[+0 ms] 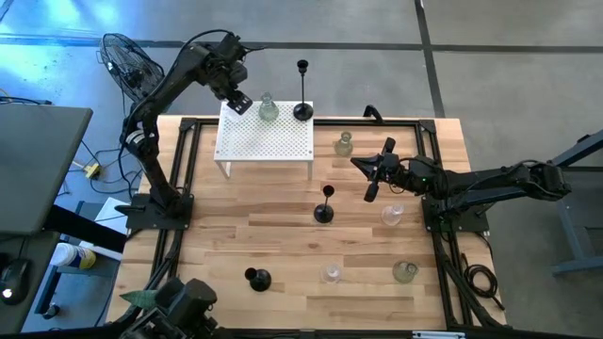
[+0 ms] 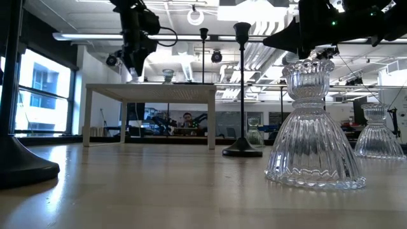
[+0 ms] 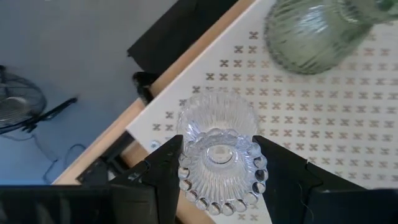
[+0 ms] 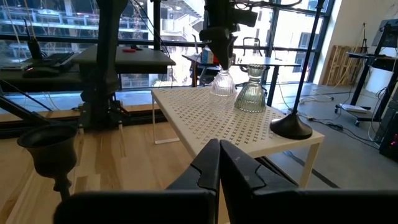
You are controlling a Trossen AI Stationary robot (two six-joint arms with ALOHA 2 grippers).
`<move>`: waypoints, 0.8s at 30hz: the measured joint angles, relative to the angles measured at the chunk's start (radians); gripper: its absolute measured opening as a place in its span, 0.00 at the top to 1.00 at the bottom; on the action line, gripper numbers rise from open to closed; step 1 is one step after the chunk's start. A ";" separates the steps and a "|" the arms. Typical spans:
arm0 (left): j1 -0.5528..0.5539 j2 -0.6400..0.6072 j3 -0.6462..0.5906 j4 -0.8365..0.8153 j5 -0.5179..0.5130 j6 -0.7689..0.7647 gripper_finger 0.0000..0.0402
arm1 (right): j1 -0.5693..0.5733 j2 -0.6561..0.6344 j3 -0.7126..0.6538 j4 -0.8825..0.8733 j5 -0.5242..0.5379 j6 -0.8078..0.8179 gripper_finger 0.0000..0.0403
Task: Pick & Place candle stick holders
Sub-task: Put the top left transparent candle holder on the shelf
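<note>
My left gripper (image 1: pixel 237 102) is over the far-left corner of the white perforated little table (image 1: pixel 283 151), part open around a clear glass candle stick holder (image 3: pixel 219 158). A pale-green glass holder (image 1: pixel 268 110) and a black holder (image 1: pixel 302 110) stand on that little table by their bases. On the wooden table stand another pale-green holder (image 1: pixel 344 144), a black holder (image 1: pixel 324 213), clear holders (image 1: pixel 392 216) (image 1: pixel 331 273), a pale-green one (image 1: pixel 405 272) and a black one (image 1: pixel 257 278). My right gripper (image 1: pixel 360 164) is shut and empty, above the wood right of the little table. My left gripper has the clear holder's beaded upper rim (image 3: pixel 186 177) between its two fingers (image 3: pixel 163 171), one on each side. The fingers come from above, pointing down. The holder is upright over the little table's corner. I cannot tell whether its base touches the top.
A black floor fan (image 1: pixel 127 61) stands beyond the table's far-left corner. Black frame rails (image 1: pixel 283 123) run along the wooden table's edges. A grey surface (image 1: pixel 38 160) and cables lie to the left. Bare wood (image 1: pixel 245 226) lies in front of the little table.
</note>
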 joint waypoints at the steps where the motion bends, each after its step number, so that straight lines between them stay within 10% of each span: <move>1: 0.000 0.000 0.000 0.001 0.005 0.001 0.57 | 0.000 0.000 0.000 0.000 0.000 0.000 1.00; 24: 0.000 0.000 0.000 0.029 -0.017 0.007 0.55 | 0.000 0.000 0.000 -0.001 0.000 0.000 1.00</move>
